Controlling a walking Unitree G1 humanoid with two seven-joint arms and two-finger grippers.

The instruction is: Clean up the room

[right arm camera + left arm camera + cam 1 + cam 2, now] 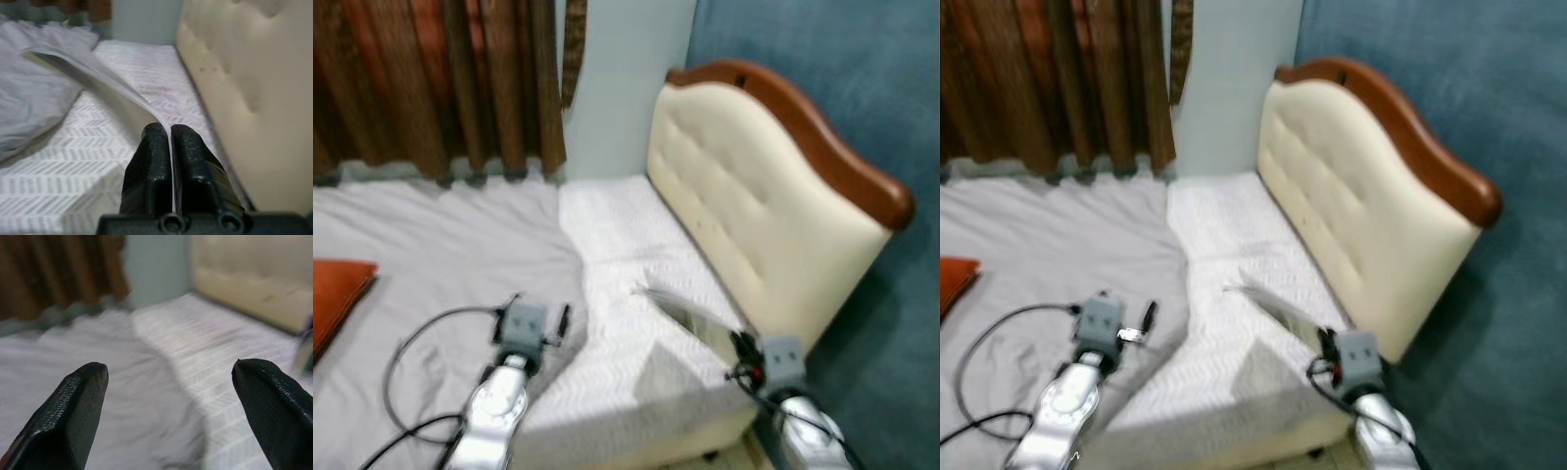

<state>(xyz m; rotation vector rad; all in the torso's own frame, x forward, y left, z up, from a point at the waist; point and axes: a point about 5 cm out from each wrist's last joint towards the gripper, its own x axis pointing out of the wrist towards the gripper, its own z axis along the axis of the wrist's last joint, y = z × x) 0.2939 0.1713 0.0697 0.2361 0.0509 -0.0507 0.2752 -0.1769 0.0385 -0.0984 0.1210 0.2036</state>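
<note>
Right wrist view: right tool (pixel 170 147) pinches paper sheet (pixel 93 73).

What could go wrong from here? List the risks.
1. The right hand pinches only one edge of the thin sheet, which bends away over the mattress; it could slip or crease.
2. The left hand hangs open above the grey bedsheet and could snag it.

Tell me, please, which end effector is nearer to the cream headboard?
Right. The right end effector, shut on a thin sheet of paper, sits just beside the headboard; the left end effector is open over the grey bedsheet, farther away.
</note>
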